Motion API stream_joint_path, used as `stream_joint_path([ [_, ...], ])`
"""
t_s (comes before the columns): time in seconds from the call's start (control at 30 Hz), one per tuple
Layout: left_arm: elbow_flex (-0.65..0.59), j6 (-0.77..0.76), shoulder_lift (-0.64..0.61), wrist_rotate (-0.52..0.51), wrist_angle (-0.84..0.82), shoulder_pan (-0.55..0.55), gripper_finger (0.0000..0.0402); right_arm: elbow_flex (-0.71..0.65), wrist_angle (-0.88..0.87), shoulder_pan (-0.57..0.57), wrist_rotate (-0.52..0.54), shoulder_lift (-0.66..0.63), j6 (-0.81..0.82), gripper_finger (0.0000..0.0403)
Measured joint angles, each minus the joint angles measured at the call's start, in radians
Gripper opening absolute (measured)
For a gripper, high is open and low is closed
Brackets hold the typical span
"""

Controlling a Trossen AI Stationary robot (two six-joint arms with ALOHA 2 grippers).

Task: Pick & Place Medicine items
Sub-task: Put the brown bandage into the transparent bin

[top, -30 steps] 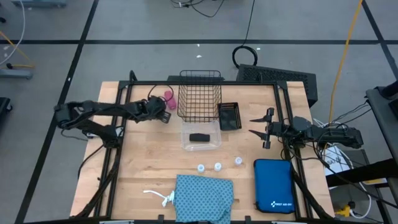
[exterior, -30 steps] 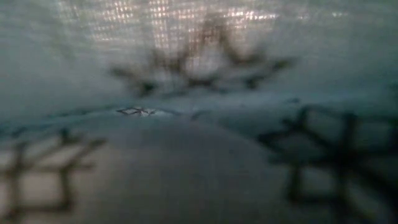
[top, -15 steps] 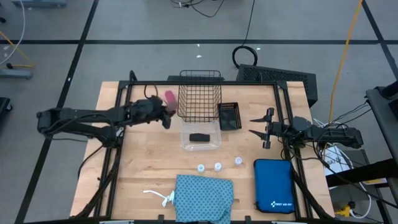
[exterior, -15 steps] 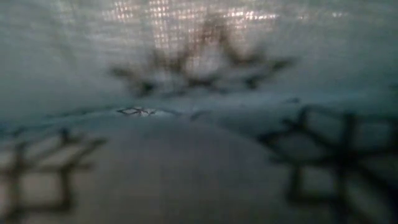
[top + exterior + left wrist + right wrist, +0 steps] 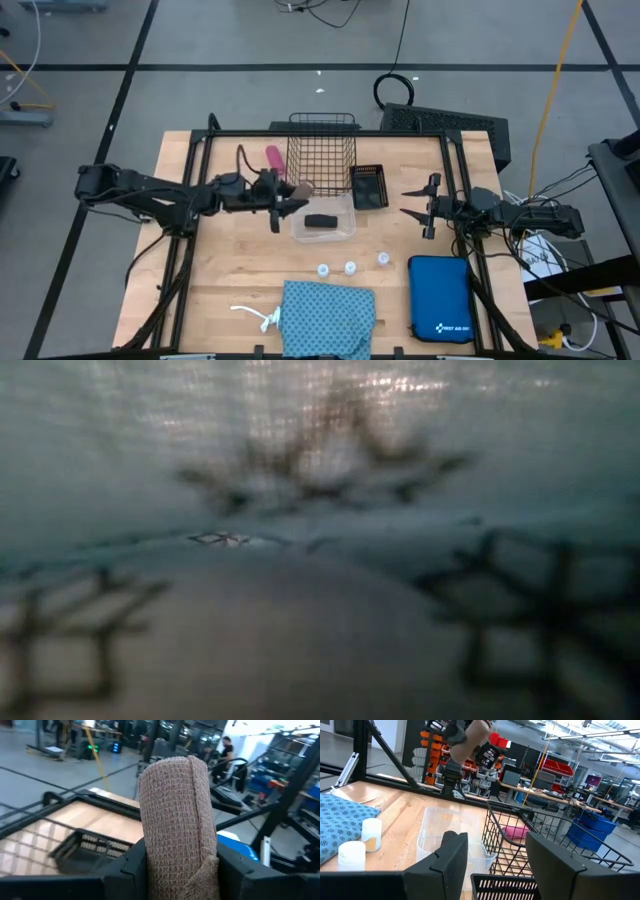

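1. The left gripper (image 5: 288, 196) is clamping the brown woven bandage roll (image 5: 177, 815) beside the clear plastic tray (image 5: 343, 228).
2. The right gripper (image 5: 416, 203) is waiting, fingers parted, holding nothing.
3. The blue zip case (image 5: 440, 297) is showing a white "FIRST AID" logo.

The high view is evenly and brightly lit from overhead; the wooden table (image 5: 240, 260) shows only soft, short shadows and no glare. The low view is dim and wholly out of focus: teal patterned cloth (image 5: 320, 560) fills the lens, with light glowing through its weave at the top. In the left wrist view the brown roll (image 5: 177, 825) is sharp while the room behind is blurred, with bright ceiling lights. The right wrist view is bright; the clear tray (image 5: 450, 835) shows faint sheen.
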Motion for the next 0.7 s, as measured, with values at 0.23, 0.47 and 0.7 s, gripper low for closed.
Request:
stream_joint_path([
  [0.23, 0.194, 0.071, 0.131, 0.006, -0.329, -0.011, 0.0157, 0.0, 0.0, 0.0, 0.0, 0.0, 0.0, 0.019],
  [0.47, 0.289, 0.175, 0.291, 0.007, -0.456, -0.045, 0.0157, 0.0, 0.0, 0.0, 0.0, 0.0, 0.0, 0.0192],
  [0.7, 0.29, 0.206, 0.386, 0.007, -0.452, -0.051, 0.0157, 0.0, -0.001, 0.0, 0.0, 0.0, 0.0, 0.019],
])
